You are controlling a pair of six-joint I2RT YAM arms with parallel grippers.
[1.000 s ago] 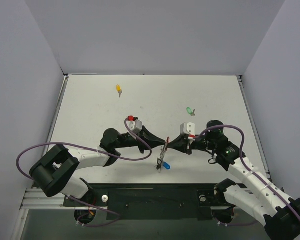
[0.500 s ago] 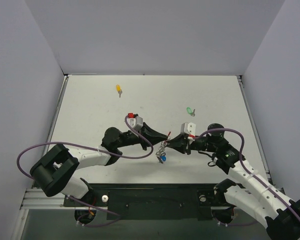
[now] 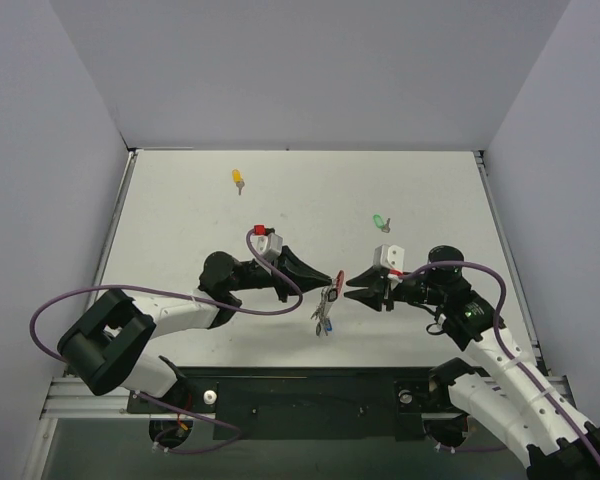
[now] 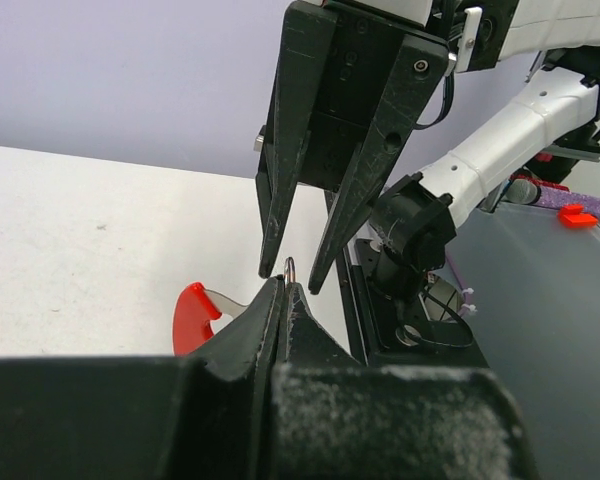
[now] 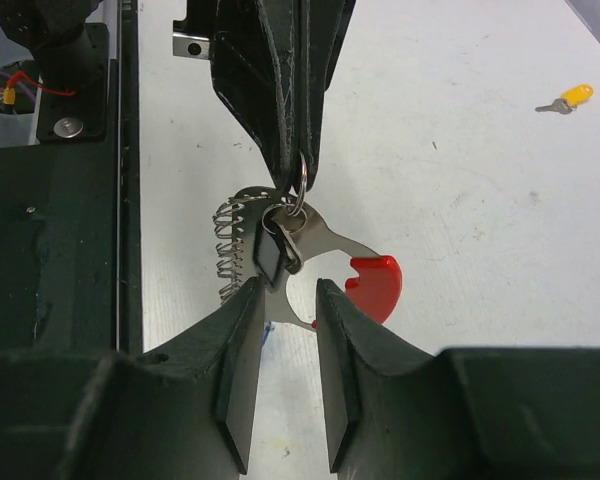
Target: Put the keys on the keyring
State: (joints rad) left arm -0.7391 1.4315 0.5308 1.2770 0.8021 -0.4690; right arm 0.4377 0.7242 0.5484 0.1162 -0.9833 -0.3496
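— Keyring [image 5: 298,190] hanging in mid-air, why?

— The left gripper [image 3: 336,276] is pinched shut on its wire, so the loop is offered to the right gripper [image 3: 348,286], whose jaws stand apart, holding nothing, just beside it. The red tag [image 5: 372,285] and a black key [image 5: 270,255] dangle below.

— Room to work?

— Plenty, I'd say. The green key [image 3: 380,221] lies near the right arm, the yellow key [image 3: 237,178] well off toward the far edge of the table [image 3: 180,220], both in open space.

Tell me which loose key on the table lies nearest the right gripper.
The green-headed key, just beyond the right gripper; the yellow-headed key lies far off, back left.
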